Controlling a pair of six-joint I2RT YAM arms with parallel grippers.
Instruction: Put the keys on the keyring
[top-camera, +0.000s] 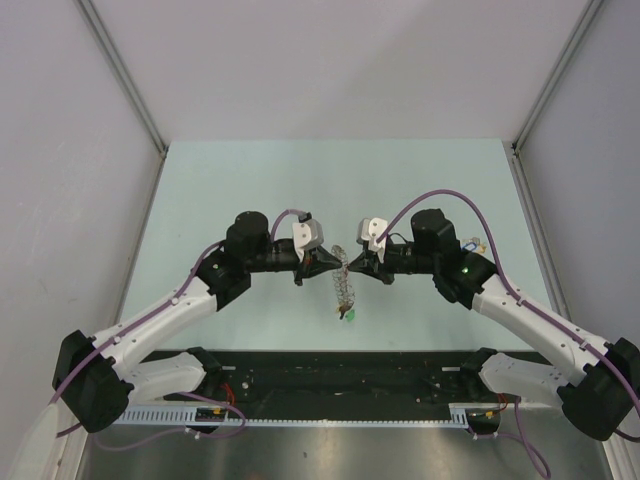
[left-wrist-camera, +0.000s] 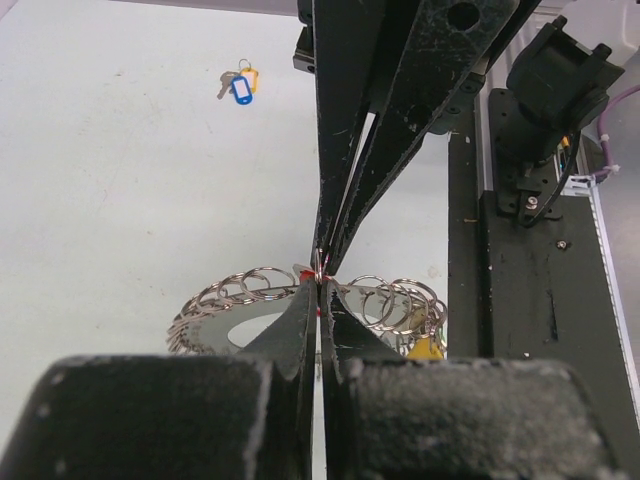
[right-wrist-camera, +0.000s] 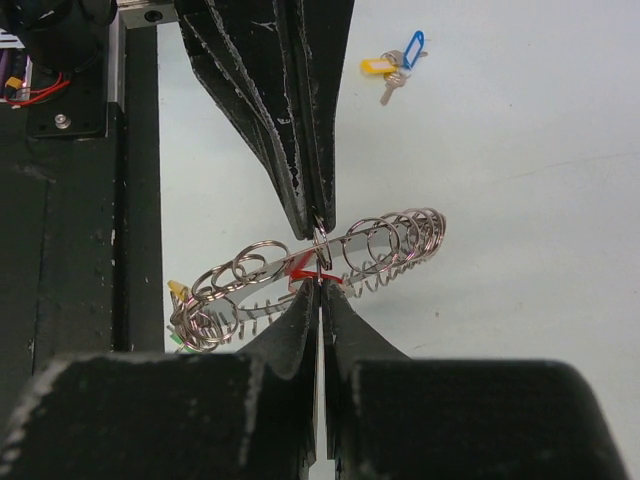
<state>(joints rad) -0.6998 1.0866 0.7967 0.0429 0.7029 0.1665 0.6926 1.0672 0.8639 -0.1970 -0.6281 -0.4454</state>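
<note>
The keyring (top-camera: 343, 287), a floppy loop strung with several small silver rings, hangs above the table between my two grippers. They meet tip to tip on its upper part. My left gripper (left-wrist-camera: 318, 285) is shut on one side of it, and my right gripper (right-wrist-camera: 320, 282) is shut on the other. A red key head (right-wrist-camera: 305, 268) shows right at the pinch. A yellow key (left-wrist-camera: 428, 348) and a green key (top-camera: 347, 314) dangle at the keyring's low end. The blue and yellow keys (right-wrist-camera: 395, 65) lie together on the table, beyond the right arm.
The table (top-camera: 250, 190) is pale green and walled by white panels on the sides and at the back. A black base plate (top-camera: 340, 370) with cables and a cable rail runs along the near edge, in front of the hanging keyring.
</note>
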